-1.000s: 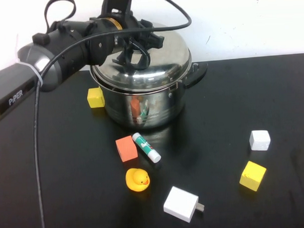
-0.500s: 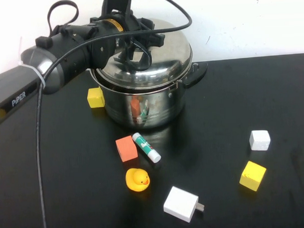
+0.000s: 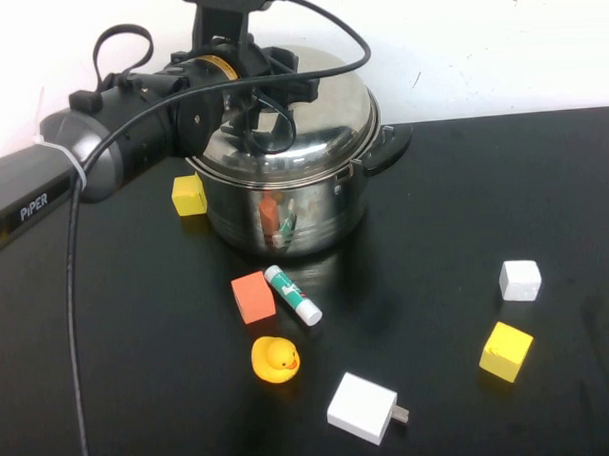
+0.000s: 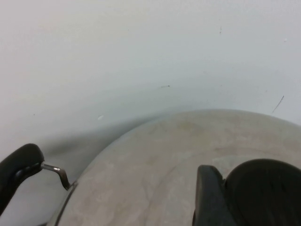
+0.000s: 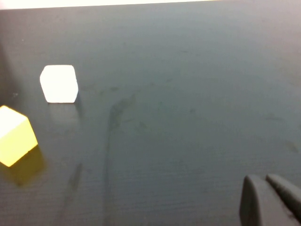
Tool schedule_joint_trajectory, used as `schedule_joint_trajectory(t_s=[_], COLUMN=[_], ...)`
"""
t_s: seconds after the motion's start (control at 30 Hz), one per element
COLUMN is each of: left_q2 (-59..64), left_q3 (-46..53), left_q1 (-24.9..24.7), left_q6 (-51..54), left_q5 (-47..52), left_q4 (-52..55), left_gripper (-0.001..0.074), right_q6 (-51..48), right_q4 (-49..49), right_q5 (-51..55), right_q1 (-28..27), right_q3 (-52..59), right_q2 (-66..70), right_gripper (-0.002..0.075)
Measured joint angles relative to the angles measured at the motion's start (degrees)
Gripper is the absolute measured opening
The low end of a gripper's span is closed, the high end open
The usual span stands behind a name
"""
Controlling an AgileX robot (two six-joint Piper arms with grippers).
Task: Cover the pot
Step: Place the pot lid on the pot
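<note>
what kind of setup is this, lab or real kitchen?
Likely a lab test bench, not a kitchen: a bare black table against a plain white wall, with the pot among toy props like a rubber duck. The left gripper is at the lid; the right gripper hangs above the table.

Black table (image 3: pixel 503 181), white wall (image 3: pixel 478 42)

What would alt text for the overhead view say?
The left end effector sits on the domed lid atop the pot on a black table. Blocks, a rubber duck and a glue stick lie scattered in front.
</note>
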Motion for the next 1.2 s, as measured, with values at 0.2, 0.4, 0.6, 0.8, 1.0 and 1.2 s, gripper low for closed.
schedule_joint_trajectory(t_s=[0.2, 0.4, 0.6, 0.8, 1.0, 1.2], left_q2=[0.00, -0.31, -0.29, -0.56, -0.56, -1.69], left_q3=[0.00, 0.00, 0.00, 0.00, 0.00, 0.28], left_q1=[0.00, 0.00, 0.00, 0.00, 0.00, 0.00], left_q6=[0.00, 0.00, 0.00, 0.00, -0.22, -0.22], left_q5=[0.49, 1.33, 1.81, 2.58, 3.09, 3.75], left_q4=[0.00, 0.00, 0.00, 0.00, -0.03, -0.13], left_gripper=[0.0326, 0.0326, 0.0326, 0.0336, 0.0438, 0.0453], right_q6=[0.00, 0.00, 0.00, 0.00, 0.00, 0.00], right_q4=[0.00, 0.00, 0.00, 0.00, 0.00, 0.00], right_q5=[0.00, 0.00, 0.00, 0.00, 0.00, 0.00], right_q1=[0.00, 0.00, 0.00, 0.00, 0.00, 0.00], right_q3=[0.00, 0.00, 0.00, 0.00, 0.00, 0.00], right_q2=[0.00, 0.00, 0.00, 0.00, 0.00, 0.00], right_gripper=[-0.0002, -0.0002, -0.0002, -0.0002, -0.0002, -0.0002])
